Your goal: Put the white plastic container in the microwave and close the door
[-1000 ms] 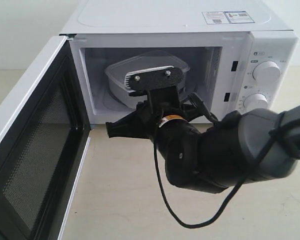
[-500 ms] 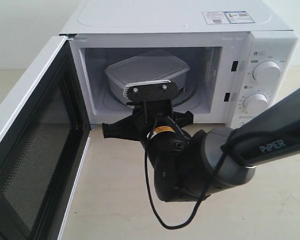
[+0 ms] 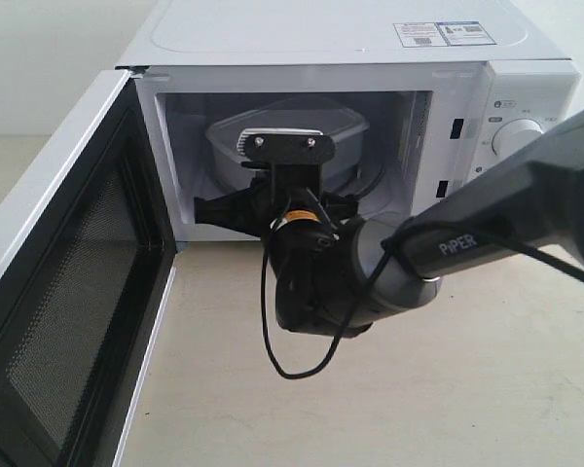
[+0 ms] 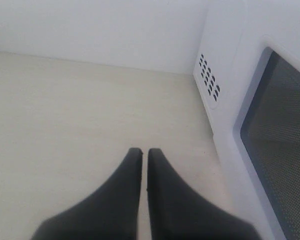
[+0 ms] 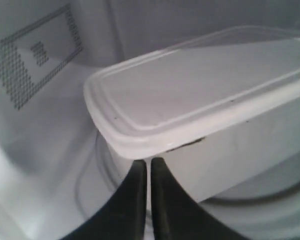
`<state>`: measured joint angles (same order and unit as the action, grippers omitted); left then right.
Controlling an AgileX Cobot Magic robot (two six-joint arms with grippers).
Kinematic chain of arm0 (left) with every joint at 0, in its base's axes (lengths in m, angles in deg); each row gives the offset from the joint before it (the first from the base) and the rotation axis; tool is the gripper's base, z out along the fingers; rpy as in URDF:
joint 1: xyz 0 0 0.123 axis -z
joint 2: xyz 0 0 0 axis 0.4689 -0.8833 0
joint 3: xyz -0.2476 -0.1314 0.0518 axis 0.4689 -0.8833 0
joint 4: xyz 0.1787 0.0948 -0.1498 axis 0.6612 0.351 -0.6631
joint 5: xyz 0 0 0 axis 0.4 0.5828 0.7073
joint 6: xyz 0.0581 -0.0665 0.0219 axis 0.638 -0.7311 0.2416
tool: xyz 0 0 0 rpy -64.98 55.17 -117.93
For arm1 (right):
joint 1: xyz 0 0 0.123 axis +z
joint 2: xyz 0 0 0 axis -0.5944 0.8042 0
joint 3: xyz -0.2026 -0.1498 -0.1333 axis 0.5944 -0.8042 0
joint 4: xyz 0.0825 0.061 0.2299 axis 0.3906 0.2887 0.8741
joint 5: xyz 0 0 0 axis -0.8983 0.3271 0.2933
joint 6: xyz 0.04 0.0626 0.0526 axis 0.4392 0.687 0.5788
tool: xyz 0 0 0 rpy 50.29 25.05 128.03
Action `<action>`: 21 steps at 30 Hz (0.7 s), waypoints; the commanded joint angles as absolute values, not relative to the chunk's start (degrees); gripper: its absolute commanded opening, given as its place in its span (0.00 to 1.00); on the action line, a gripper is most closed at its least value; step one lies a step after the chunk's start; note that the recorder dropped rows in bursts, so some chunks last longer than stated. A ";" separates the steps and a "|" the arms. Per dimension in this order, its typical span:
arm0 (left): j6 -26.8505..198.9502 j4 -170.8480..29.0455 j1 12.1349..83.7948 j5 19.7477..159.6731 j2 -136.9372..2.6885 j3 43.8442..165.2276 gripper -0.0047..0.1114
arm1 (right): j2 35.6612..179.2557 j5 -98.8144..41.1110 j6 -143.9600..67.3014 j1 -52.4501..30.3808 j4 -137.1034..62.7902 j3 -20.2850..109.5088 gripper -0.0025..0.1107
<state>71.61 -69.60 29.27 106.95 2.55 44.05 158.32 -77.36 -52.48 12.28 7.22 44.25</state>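
The white plastic container [image 3: 343, 123] [image 5: 190, 95] lies lidded on the glass turntable [image 5: 270, 197] inside the microwave [image 3: 331, 39]. The door [image 3: 68, 282] stands wide open to the left, its black mesh inner face showing. My right arm [image 3: 341, 277] reaches into the opening. My right gripper [image 5: 149, 161] is shut, with its tips against the container's near side just under the lid rim and nothing between them. In the exterior view its fingers are hidden behind the wrist. My left gripper [image 4: 144, 150] is shut and empty over the table, beside the microwave's vented side [image 4: 210, 82].
Two round dials [image 3: 518, 136] sit on the panel right of the cavity. A black cable [image 3: 273, 341] hangs from the right wrist over the beige tabletop [image 3: 448, 389]. The open door's dark window [image 4: 282, 125] stands close to the left gripper.
My right arm has moved forward into the microwave's opening, bringing the shut fingertips against the container. The container has slid slightly deeper. The left side looks unchanged.
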 commanded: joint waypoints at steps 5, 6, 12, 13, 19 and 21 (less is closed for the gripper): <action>71.84 -69.89 29.17 106.60 2.69 43.84 0.08 | 158.43 -76.46 -52.45 9.62 7.23 47.66 0.02; 71.84 -69.89 29.17 106.60 2.69 43.84 0.08 | 158.43 -76.11 -52.45 9.51 7.25 47.76 0.02; 71.84 -69.89 29.17 106.60 2.69 43.84 0.08 | 158.43 -73.33 -52.23 11.12 9.50 47.76 0.02; 71.84 -69.89 29.17 106.60 2.69 43.84 0.08 | 158.33 -73.57 -52.36 11.74 11.05 47.65 0.02; 71.84 -69.89 29.17 106.60 2.69 43.84 0.08 | 155.64 -76.69 -52.69 15.47 13.77 43.25 0.02; 71.84 -69.89 29.17 106.60 2.69 43.84 0.08 | 154.05 -78.52 -52.56 16.93 14.88 40.71 0.02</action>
<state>71.61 -69.60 29.27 106.95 2.55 44.05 156.66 -75.19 -52.37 15.33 13.36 43.69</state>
